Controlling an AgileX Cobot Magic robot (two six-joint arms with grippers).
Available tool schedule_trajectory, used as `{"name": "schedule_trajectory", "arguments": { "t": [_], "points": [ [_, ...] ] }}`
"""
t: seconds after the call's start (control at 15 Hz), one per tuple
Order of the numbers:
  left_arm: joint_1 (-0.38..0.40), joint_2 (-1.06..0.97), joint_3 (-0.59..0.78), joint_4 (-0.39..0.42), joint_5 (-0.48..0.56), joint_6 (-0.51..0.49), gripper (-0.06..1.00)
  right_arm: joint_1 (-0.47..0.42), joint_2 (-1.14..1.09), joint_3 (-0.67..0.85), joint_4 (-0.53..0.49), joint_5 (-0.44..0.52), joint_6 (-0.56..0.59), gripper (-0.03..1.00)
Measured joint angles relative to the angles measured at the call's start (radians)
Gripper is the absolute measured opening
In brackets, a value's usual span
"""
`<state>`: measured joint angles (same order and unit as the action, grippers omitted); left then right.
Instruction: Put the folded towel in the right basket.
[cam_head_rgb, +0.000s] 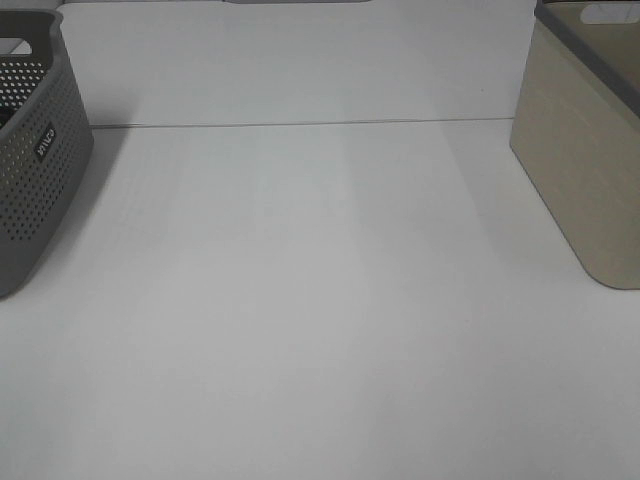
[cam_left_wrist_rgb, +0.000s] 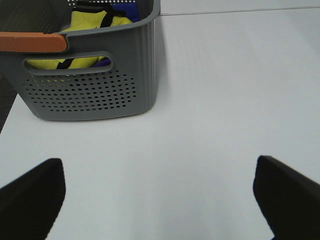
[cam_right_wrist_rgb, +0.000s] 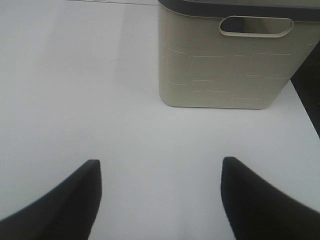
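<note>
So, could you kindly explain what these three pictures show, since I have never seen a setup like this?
This is a robot with two arms, each ending in a gripper with two dark jaws. One picture comes from a camera mounted high above a white table. It shows a dark grey perforated basket on the left and a beige bin, the right basket, on the right. No arm shows there.

The other two come from cameras on the wrists. The left gripper faces the grey basket, which holds yellow and blue items. The right gripper faces the beige bin. On both, the jaws stand wide apart and hold nothing.

The folded towel meant for the beige bin appears in no picture.
</note>
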<state>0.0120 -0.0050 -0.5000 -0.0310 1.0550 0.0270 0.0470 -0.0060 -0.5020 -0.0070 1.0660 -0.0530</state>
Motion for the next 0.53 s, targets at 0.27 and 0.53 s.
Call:
{"name": "schedule_trajectory", "arguments": {
  "t": [0.27, 0.53],
  "points": [
    [0.000, 0.000, 0.000, 0.000, 0.000, 0.000, 0.97, 0.000, 0.000, 0.000, 0.000, 0.000, 0.000, 0.65],
    [0.000, 0.000, 0.000, 0.000, 0.000, 0.000, 0.97, 0.000, 0.000, 0.000, 0.000, 0.000, 0.000, 0.65]
  ]
}}
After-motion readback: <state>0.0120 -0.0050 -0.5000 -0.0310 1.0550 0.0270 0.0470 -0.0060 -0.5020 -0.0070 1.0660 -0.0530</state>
